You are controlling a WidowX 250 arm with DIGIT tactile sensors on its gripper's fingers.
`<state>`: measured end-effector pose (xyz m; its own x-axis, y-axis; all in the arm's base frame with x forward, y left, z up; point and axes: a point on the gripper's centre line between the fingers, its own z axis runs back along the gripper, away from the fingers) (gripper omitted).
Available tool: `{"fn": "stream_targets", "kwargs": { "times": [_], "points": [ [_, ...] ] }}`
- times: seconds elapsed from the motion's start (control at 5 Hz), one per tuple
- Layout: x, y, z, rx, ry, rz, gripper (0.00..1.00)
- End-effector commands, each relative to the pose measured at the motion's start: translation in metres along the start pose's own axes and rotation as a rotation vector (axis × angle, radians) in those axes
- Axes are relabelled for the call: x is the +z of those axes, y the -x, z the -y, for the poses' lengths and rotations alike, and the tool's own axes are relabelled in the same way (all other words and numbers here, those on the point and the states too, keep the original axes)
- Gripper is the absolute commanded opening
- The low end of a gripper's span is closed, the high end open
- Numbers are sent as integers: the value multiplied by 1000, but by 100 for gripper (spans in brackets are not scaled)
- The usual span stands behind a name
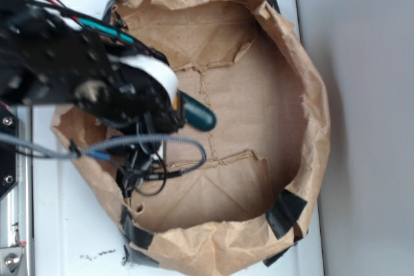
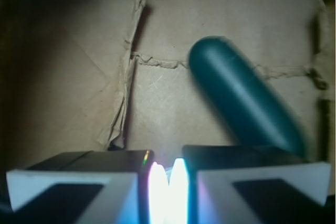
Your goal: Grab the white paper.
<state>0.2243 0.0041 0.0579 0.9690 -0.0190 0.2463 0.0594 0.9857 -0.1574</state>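
Observation:
In the wrist view my gripper [image 2: 167, 167] has its two black fingers [image 2: 105, 163] drawn close together. A bright, overexposed white wad, the white paper [image 2: 168, 195], is pinched in the narrow gap between them. In the exterior view the black arm and gripper [image 1: 169, 105] hang over the left part of the brown paper bag [image 1: 259, 95], and the paper is hidden under the arm there. A dark green oblong [image 2: 241, 95] lies on the bag floor just ahead and to the right of the fingers, and its tip pokes out beside the gripper [image 1: 199, 113].
The bag's crumpled walls [image 1: 310, 114] ring the work area, held down with black tape [image 1: 284, 211]. Torn creases run across the cardboard floor [image 2: 126, 77]. Cables [image 1: 149, 153] hang below the arm. A white surface [image 1: 71, 224] lies around the bag.

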Motion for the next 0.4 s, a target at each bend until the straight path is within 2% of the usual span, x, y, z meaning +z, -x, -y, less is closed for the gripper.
{"fn": "stream_targets", "kwargs": {
  "times": [0.0,0.2],
  "points": [
    [53,-10,-4,17,51,133,0],
    [60,-6,-4,-2,75,143,100]
  ]
}}
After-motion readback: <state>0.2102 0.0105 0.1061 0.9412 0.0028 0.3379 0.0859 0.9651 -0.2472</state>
